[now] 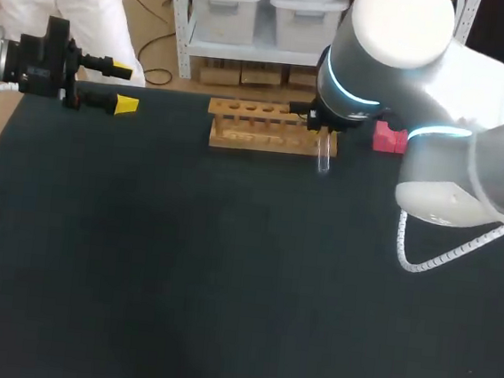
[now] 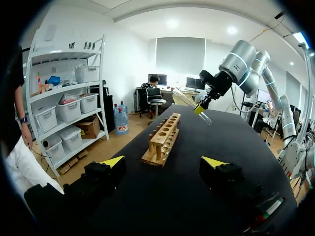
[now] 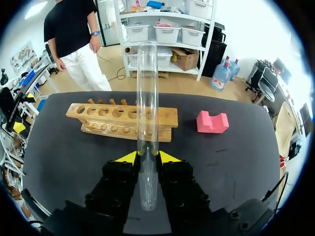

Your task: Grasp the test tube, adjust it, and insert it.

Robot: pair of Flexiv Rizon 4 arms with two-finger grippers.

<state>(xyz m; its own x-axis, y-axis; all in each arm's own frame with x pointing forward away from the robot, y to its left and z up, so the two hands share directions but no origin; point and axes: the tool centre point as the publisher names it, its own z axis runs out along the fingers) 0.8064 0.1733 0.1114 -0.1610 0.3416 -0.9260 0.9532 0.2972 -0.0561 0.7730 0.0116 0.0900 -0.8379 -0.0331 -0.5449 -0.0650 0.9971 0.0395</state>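
On the table (image 1: 136,276), the rack (image 1: 258,127) sits in the upper middle of the head view; the left gripper (image 1: 125,87) hangs spread open at the upper left. The right gripper (image 3: 147,157) pinches the tube (image 3: 147,88) by the rack's right end; I think it should stand the tube straight over a hole, then go down slowly. No writing can be read.

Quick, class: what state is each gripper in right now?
Left gripper: jaws open, empty.
Right gripper: jaws closed on the tube.
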